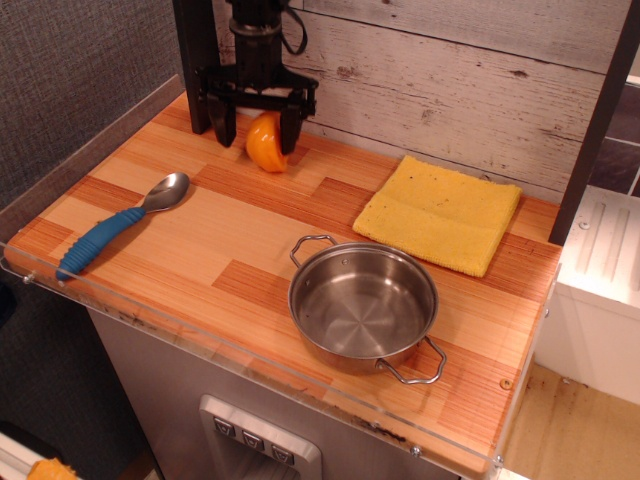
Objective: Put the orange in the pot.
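Observation:
The orange [263, 150] sits at the back left of the wooden counter and is tipped so its rounded peel faces me. My black gripper [258, 135] hangs straight over it, open. One finger [226, 125] stands to its left and the other finger [290, 130] touches or nearly touches its right side. The shiny steel pot [362, 305] stands empty near the front edge, well to the right of and in front of the orange, with its two wire handles sticking out.
A blue-handled metal spoon [115, 228] lies at the front left. A folded yellow cloth [440, 212] lies at the back right, behind the pot. A plank wall runs along the back, and a dark post [195, 60] stands just left of the gripper.

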